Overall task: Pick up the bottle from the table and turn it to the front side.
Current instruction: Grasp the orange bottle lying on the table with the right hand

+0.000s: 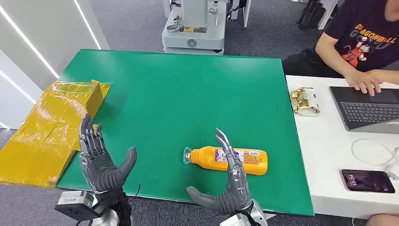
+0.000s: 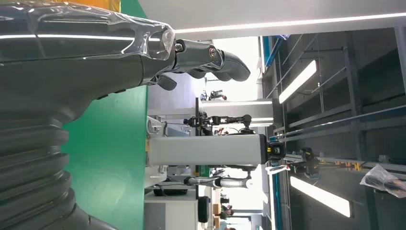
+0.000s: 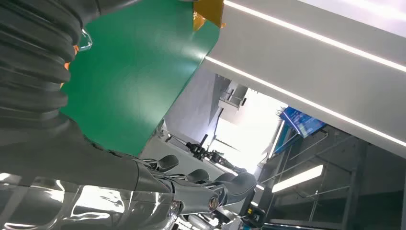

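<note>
Fingers spread on both sides, nothing held: the right hand (image 1: 230,181) stands upright just in front of the bottle (image 1: 227,159), the left hand (image 1: 99,157) waits well apart. The bottle lies flat on the green table (image 1: 179,89), cap leftward. Risk: it's round, so a clumsy closing could roll it away.

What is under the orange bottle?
The orange bottle lies on its side on the green table. The right hand stands in front of it, covering part of its label and the table there.
</note>
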Action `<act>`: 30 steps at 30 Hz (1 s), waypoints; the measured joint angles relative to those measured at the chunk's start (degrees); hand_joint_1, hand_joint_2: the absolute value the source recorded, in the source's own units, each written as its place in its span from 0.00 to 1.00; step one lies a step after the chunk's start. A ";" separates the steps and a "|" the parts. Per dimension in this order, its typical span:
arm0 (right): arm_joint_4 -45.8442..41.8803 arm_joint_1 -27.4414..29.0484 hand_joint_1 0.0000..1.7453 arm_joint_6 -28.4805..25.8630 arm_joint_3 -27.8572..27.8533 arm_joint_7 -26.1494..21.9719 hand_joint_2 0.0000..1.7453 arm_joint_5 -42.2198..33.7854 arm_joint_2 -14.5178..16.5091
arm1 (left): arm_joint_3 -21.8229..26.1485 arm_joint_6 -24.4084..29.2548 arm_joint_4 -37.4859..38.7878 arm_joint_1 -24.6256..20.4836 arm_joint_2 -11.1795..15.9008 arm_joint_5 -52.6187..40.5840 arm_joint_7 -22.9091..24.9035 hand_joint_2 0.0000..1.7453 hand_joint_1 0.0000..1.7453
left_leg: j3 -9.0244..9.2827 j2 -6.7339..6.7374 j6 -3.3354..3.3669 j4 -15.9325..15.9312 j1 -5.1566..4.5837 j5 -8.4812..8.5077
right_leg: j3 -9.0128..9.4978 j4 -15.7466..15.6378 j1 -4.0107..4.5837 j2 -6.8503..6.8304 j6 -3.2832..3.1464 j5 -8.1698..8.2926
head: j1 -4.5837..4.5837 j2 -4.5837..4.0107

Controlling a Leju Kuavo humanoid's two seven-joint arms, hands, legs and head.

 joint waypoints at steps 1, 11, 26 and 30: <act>0.01 -0.02 0.00 -0.03 0.03 0.01 1.00 0.07 0.01 | 0.00 -0.01 -0.01 0.01 0.00 -0.01 0.00 1.00 0.00 | 0.00 0.00 0.00 0.00 0.00 0.00 | 0.00 0.00 0.00 0.00 0.00 0.00 | 0.00 0.00; 0.87 -2.01 0.00 -0.20 0.37 1.20 1.00 1.78 0.44 | 0.02 -0.96 -0.07 0.06 0.08 0.04 0.00 1.00 0.00 | 0.01 0.00 0.00 0.00 0.00 0.00 | 0.01 0.00 0.00 0.00 0.00 0.00 | -0.01 0.00; 2.16 -6.24 0.00 9.27 -1.75 20.16 1.00 21.18 -2.79 | 0.16 -3.74 -0.08 0.38 0.09 -0.40 0.00 1.00 0.00 | 0.01 -0.01 0.00 0.01 -0.01 0.00 | 0.01 0.00 0.00 0.00 0.00 0.01 | 0.00 0.00; 2.78 -7.94 0.00 15.64 -2.22 24.21 1.00 25.91 -4.10 | 0.29 -5.22 -0.09 0.65 0.02 -0.69 0.00 1.00 0.00 | 0.01 0.00 0.00 0.01 -0.01 0.00 | 0.01 0.00 0.00 0.00 0.00 0.01 | -0.01 0.00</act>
